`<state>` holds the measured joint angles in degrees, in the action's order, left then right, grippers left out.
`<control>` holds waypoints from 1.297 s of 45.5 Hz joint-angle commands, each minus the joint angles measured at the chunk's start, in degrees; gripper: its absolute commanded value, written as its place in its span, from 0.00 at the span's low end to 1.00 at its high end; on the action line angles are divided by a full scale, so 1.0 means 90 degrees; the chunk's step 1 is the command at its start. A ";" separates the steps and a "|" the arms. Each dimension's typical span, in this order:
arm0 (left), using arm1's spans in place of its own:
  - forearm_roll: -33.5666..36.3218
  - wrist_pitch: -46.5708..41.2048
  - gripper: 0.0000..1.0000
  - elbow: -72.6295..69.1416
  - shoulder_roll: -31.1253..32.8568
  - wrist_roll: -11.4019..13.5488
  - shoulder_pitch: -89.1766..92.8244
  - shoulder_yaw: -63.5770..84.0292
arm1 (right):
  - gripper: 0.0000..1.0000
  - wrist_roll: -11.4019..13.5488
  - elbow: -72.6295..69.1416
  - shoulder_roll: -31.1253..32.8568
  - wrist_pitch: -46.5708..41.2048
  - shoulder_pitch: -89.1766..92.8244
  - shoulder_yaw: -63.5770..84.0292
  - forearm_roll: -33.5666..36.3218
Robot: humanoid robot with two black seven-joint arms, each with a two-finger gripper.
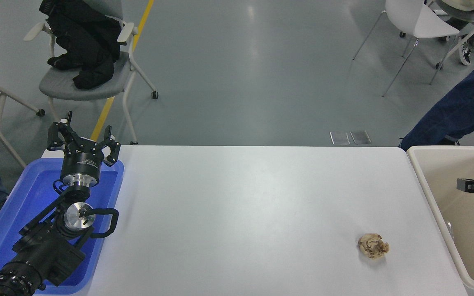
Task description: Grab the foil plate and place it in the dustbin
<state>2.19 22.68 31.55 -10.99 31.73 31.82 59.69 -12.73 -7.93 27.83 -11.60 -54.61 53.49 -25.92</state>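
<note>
Cream dustbin (426, 187) at bench (241, 213) right edge, foil plate barely visible inside.
Right gripper (467, 185) cut off over bin, jaws unreadable. Left gripper (82, 142) parked over blue tray (10, 213), jaws apart.

One dustbin (426, 181) — one blue tray (10, 213) — one paper ball (373, 245).

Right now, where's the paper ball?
In the head view the paper ball lies on the white table, near its front right corner, just left of the dustbin and clear of it.
</note>
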 commanded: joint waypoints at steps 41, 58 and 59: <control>0.0000 0.0000 0.99 0.0000 -0.0009 -0.0001 0.0000 -0.0011 | 1.00 0.0155 -0.9616 -0.0113 -0.2352 -0.8413 0.1665 0.0565; 0.0000 0.0000 0.99 0.0000 -0.0009 -0.0001 0.0000 -0.0021 | 1.00 0.0165 -0.9880 -0.0953 -0.2929 -0.9284 0.1674 0.1406; 0.0000 0.0000 0.99 0.0000 -0.0009 -0.0001 0.0000 -0.0021 | 1.00 0.0165 -0.9919 -0.0973 -0.2939 -0.9313 0.1674 0.1425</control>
<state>2.20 22.68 31.55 -11.07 31.73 31.82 59.57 -11.31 -94.11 23.01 -35.06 -133.33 68.06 -16.85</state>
